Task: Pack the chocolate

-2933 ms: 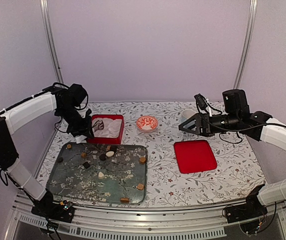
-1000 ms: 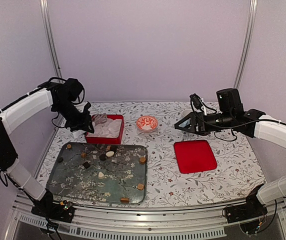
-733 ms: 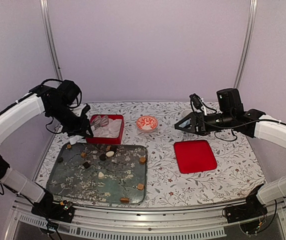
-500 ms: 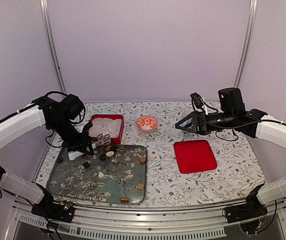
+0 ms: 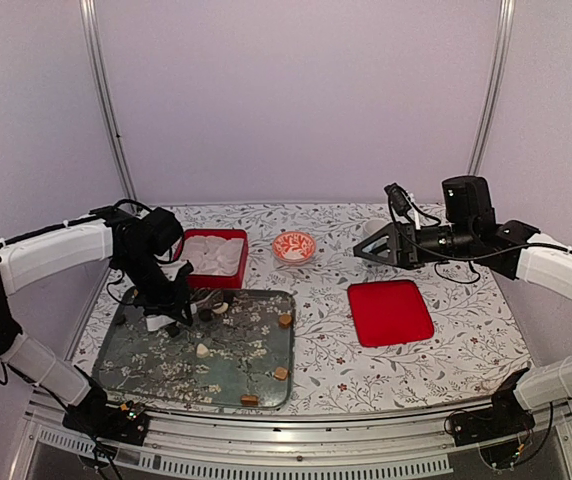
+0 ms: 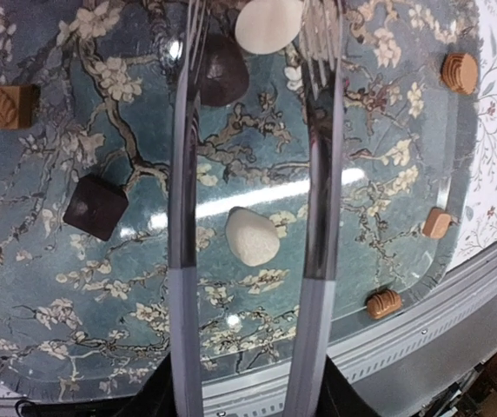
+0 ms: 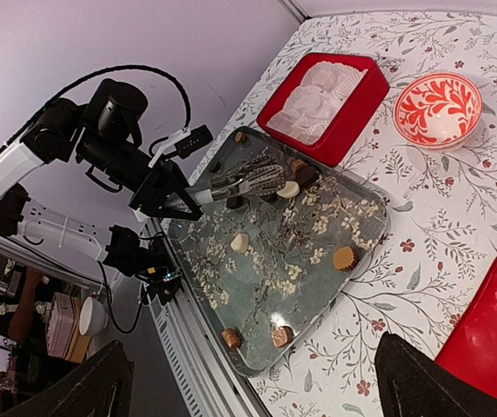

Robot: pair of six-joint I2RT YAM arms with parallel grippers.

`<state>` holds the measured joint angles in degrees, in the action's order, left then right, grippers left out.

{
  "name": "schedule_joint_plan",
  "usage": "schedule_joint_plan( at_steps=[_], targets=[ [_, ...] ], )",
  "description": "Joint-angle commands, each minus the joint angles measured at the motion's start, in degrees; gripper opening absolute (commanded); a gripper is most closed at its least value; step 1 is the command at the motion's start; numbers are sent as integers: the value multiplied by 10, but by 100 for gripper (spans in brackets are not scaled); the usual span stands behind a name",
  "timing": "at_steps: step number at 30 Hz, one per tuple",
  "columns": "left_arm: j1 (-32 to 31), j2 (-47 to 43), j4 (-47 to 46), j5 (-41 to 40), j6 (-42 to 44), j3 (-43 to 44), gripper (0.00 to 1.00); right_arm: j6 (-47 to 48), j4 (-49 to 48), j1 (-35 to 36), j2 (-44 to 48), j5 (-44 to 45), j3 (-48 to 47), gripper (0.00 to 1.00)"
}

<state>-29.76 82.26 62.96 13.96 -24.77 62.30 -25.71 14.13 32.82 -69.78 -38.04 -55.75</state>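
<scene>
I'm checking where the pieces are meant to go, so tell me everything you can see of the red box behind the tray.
The red box is a shallow, open-topped container with rounded corners and glossy walls that look like plastic. It sits flat on the flowered table, just beyond the far edge of the dark tray and left of the small red-and-white bowl. White pleated paper cups fill its inside, and no chocolate shows in it. Whether it touches the tray cannot be told.

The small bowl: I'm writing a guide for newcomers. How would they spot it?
On the floral table, look along the far edge. Right of the red box of white paper cups sits the small bowl: round, red-and-white coral-patterned, unlike the plain red rectangular box and lid.
</scene>
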Motion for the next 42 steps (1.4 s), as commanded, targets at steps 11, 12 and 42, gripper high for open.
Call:
schedule_joint_plan(
  at_steps=[11, 12, 42],
  targets=[
    [-33, 45, -18, 5, 54, 20, 37, -7, -10, -3, 15, 5, 8, 99],
    [-36, 46, -16, 7, 56, 19, 37, -7, -10, -3, 15, 5, 8, 99],
    [-55, -23, 44, -10, 26, 32, 18, -5, -6, -3, 24, -4, 13, 99]
  ],
)
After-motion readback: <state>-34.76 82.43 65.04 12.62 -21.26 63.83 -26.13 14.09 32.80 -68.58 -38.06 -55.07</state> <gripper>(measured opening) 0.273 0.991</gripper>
